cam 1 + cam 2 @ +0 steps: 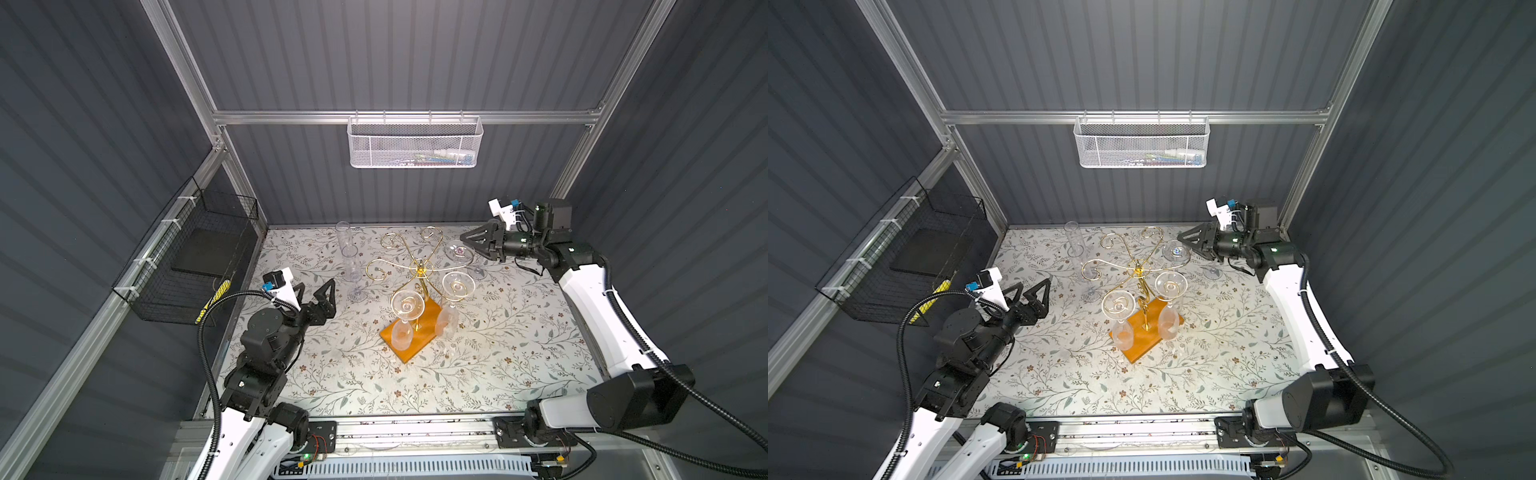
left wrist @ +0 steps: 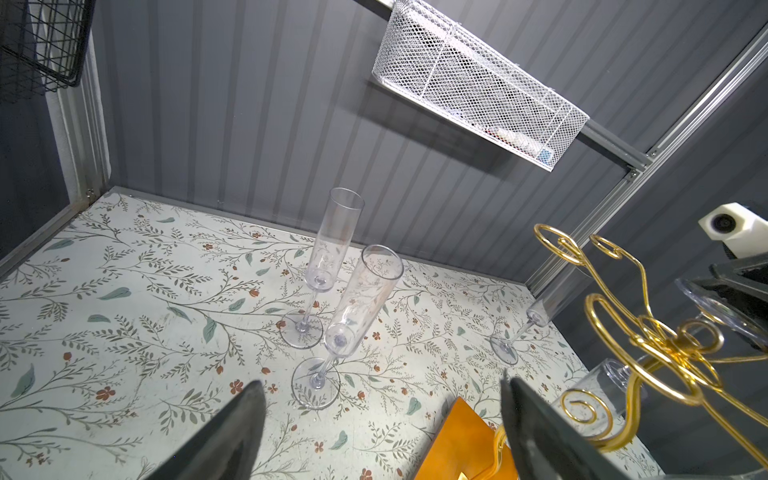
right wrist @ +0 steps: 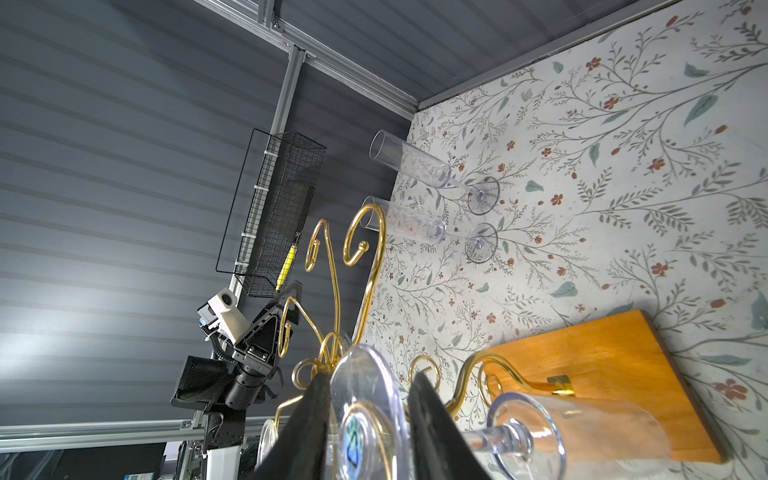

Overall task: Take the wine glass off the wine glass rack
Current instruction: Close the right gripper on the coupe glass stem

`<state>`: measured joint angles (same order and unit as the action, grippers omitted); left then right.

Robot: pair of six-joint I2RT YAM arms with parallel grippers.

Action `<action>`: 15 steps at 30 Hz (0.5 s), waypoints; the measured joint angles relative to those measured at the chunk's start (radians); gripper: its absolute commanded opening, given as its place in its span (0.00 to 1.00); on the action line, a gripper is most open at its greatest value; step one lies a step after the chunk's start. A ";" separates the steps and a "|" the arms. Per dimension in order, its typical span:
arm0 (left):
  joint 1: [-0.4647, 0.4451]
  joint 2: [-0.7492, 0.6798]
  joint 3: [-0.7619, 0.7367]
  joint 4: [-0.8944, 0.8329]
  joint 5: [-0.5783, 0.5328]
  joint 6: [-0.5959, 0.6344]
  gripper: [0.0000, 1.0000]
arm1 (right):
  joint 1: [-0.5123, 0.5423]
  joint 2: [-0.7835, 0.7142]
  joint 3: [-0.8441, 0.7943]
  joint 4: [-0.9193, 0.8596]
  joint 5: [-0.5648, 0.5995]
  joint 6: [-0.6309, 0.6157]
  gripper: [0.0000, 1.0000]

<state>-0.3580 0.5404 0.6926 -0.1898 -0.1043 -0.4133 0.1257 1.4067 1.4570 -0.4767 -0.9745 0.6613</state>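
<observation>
right gripper [image 1: 467, 245] astride foot of hung wine glass [image 1: 457, 252], grip unclear; left gripper [image 1: 316, 286] spread

Robotics lab test cell; grey ribbed wall panels [image 1: 395, 54], aluminium frame [image 1: 291, 117], floral-covered table [image 1: 498, 353], mesh basket [image 1: 415, 143]

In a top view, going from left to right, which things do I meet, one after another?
black wire basket → left gripper → two standing champagne flutes → wine glass rack → right gripper
</observation>
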 measured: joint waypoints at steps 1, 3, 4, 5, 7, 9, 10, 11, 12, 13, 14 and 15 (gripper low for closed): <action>0.000 0.000 0.000 0.000 0.000 0.000 0.90 | 0.000 0.000 0.000 -0.002 -0.002 -0.001 0.33; 0.000 0.000 0.000 -0.002 0.000 -0.002 0.90 | 0.000 0.000 0.000 -0.004 -0.006 -0.004 0.32; 0.000 0.000 0.000 -0.002 0.000 -0.003 0.90 | 0.000 0.000 0.000 -0.004 -0.007 -0.005 0.32; 0.000 0.000 0.000 -0.002 0.000 -0.003 0.90 | 0.000 0.000 0.001 -0.005 -0.007 -0.007 0.32; 0.000 -0.001 0.000 -0.002 0.000 -0.003 0.90 | 0.000 0.000 0.003 -0.007 -0.007 -0.008 0.31; 0.000 -0.004 0.000 -0.006 0.000 -0.003 0.90 | 0.000 0.000 0.003 -0.008 -0.007 -0.010 0.30; 0.000 -0.005 0.000 -0.006 0.000 -0.003 0.90 | 0.000 0.000 0.003 -0.008 -0.007 -0.011 0.30; 0.000 -0.006 0.000 -0.006 0.000 -0.003 0.90 | 0.000 0.000 0.003 -0.009 -0.007 -0.011 0.29; 0.000 -0.007 0.000 -0.007 0.000 -0.003 0.90 | 0.000 0.000 0.004 -0.010 -0.007 -0.013 0.29; 0.000 -0.008 0.000 -0.008 0.000 -0.003 0.90 | 0.000 0.000 0.004 -0.011 -0.007 -0.014 0.28; 0.000 -0.008 0.000 -0.010 0.000 -0.003 0.90 | 0.000 0.000 0.004 -0.011 -0.007 -0.014 0.27; 0.000 -0.009 0.000 -0.010 0.000 -0.004 0.90 | 0.000 0.000 0.004 -0.011 -0.007 -0.015 0.26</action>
<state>-0.3580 0.5312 0.6926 -0.1997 -0.1047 -0.4171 0.1257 1.4063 1.4609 -0.4877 -0.9817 0.6464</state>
